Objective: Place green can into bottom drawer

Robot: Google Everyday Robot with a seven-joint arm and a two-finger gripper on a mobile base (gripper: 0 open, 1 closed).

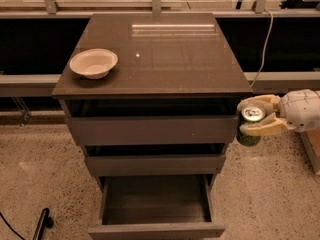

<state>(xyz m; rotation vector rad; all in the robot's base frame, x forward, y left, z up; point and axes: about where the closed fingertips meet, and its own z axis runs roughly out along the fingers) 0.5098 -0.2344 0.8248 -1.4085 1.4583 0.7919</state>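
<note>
The green can (250, 129), dark green with a silver top, is held upright in my gripper (254, 115), whose cream fingers (262, 128) are shut around it. The can hangs in the air just off the cabinet's right front corner, level with the top drawer. The bottom drawer (156, 229) is pulled out at the cabinet's foot, a shallow empty tray, below and to the left of the can.
A cream bowl (93, 62) sits on the left of the cabinet top (165, 54). Two upper drawers (152, 130) are slightly open. A cardboard box (312, 149) stands at the right edge. A cable hangs behind on the right.
</note>
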